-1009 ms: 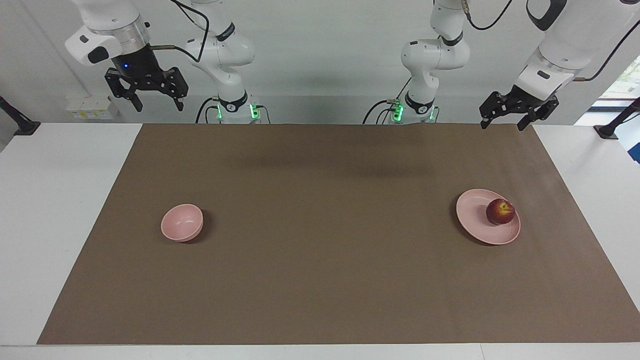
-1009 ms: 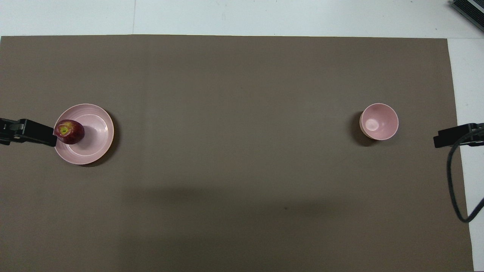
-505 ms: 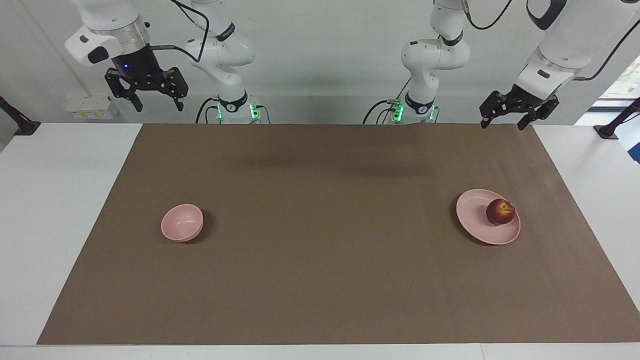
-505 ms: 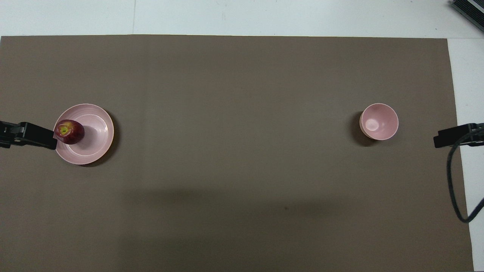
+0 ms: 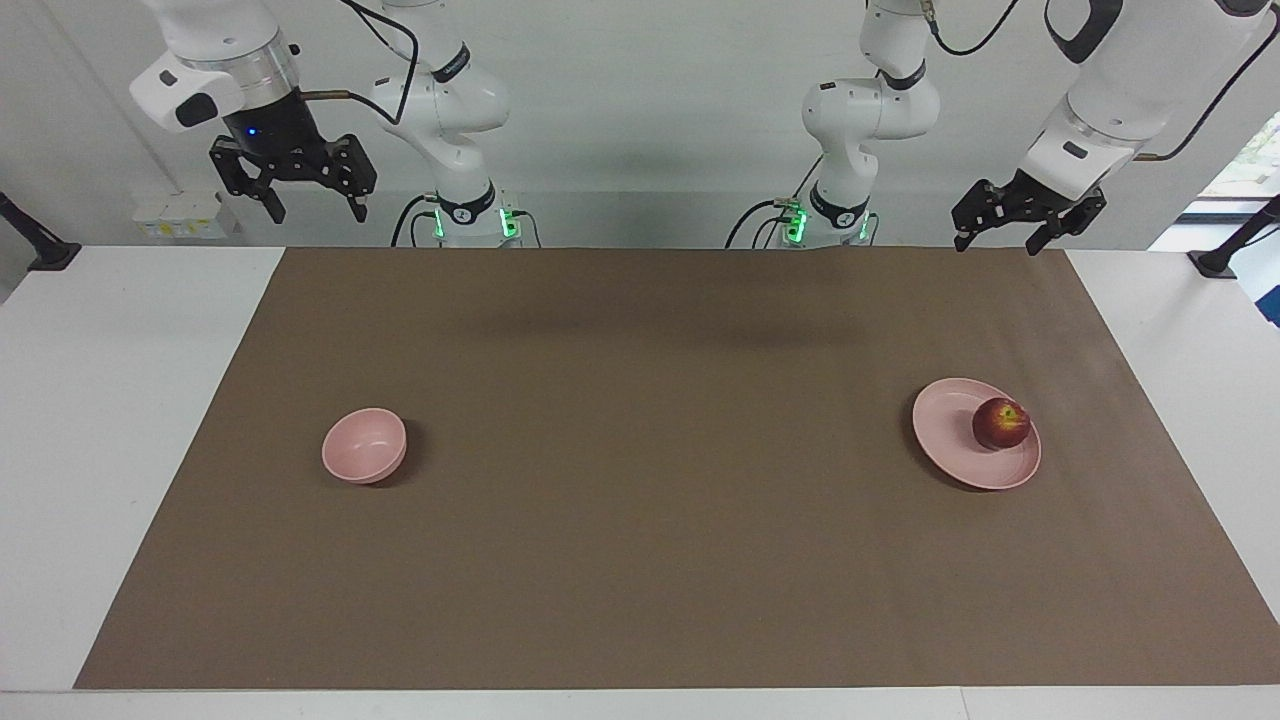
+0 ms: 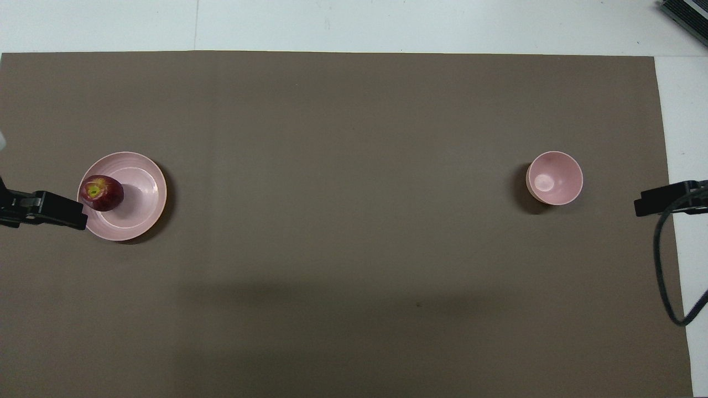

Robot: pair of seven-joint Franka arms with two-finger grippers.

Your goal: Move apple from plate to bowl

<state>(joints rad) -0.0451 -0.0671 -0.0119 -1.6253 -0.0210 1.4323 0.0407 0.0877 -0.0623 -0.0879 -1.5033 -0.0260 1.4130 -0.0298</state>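
In the facing view we see the apple (image 5: 1001,423) resting on the plate (image 5: 950,440), set toward the rim at the left arm's end of the surface (image 5: 640,560), which is covered by a brown mat. The bowl (image 5: 364,445) stands upright toward the right arm's end, well apart from the plate. The left end effector (image 5: 998,240) hangs raised over its own end of the mat, its 2 fingers spread and holding nothing. The right end effector (image 5: 312,208) hangs raised over the white margin at its own end, fingers spread too, and the right arm waits. In the overhead view we see the apple (image 6: 102,193) with its yellowish stem patch up, on the plate (image 6: 145,193), and 1 dark tip of the left end effector (image 6: 50,209) overlapping the plate's rim from above. The bowl (image 6: 555,178) has nothing in it, and the right end effector (image 6: 664,198) shows at the mat's edge beside it.
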